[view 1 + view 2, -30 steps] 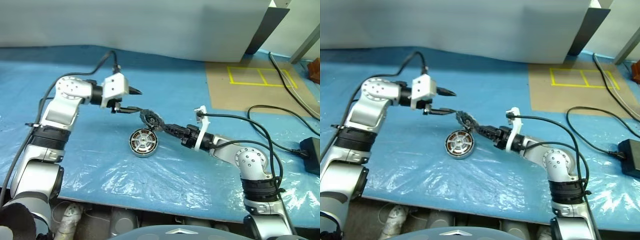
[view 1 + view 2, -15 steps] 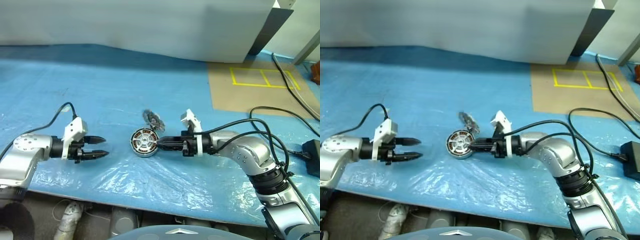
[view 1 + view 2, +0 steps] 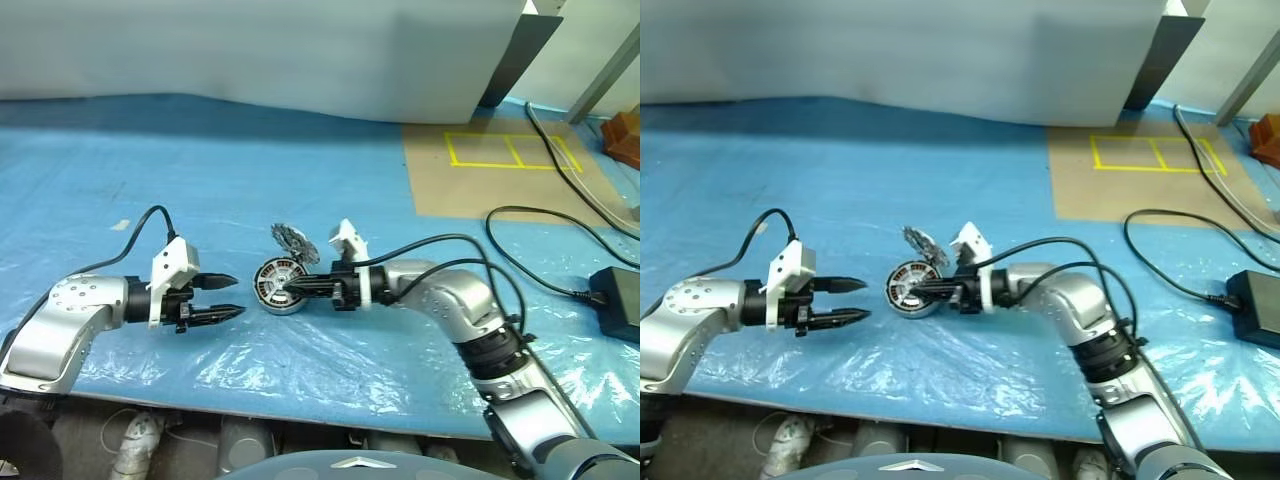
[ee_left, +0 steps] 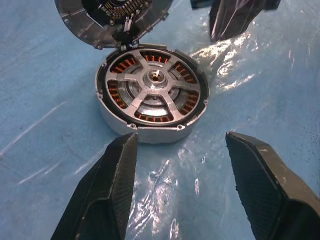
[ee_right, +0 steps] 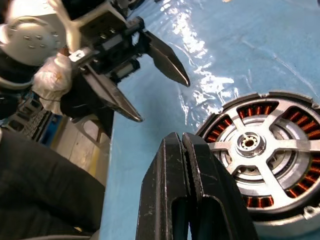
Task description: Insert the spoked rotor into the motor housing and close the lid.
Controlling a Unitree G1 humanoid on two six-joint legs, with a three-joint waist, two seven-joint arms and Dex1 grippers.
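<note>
Covering the bench [image 3: 300, 130] is a blue plastic sheet. At its near centre sits the motor housing [image 3: 279, 286], a shallow silver cup with copper coils showing between spokes; whether those spokes are the spoked rotor [image 4: 156, 86] already seated, I cannot tell. The lid [image 3: 294, 240] leans tilted just beyond the housing, touching its far rim. The right gripper [image 3: 290, 289] reaches in from the right, fingers pressed closed and empty, tips over the housing. The left gripper [image 3: 225, 297] hovers to the left, fingers apart, empty. To finish well, tip the lid flat, matching its notched rim to the housing, then press evenly.
</note>
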